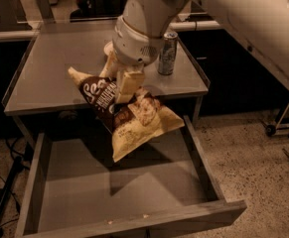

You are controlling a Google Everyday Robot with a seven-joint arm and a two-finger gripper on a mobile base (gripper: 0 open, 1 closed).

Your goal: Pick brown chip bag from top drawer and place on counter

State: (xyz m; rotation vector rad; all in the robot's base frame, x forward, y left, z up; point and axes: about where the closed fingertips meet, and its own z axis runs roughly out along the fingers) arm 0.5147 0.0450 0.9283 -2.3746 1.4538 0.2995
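The brown chip bag (126, 114) hangs tilted in the air, its upper end over the counter's front edge and its lower pale end over the open top drawer (119, 182). My gripper (122, 86) is shut on the bag's middle, holding it from above. The drawer is pulled out below the counter (49, 83), and its floor shows nothing but the bag's shadow. The arm's white wrist covers part of the counter's middle.
A tall drink can (167, 53) stands on the counter at the right, close beside the arm. A pale plate is mostly hidden behind the wrist. Dark cabinets with a pale rail (15, 33) run behind the counter. Wheeled legs (278, 128) stand on the floor at right.
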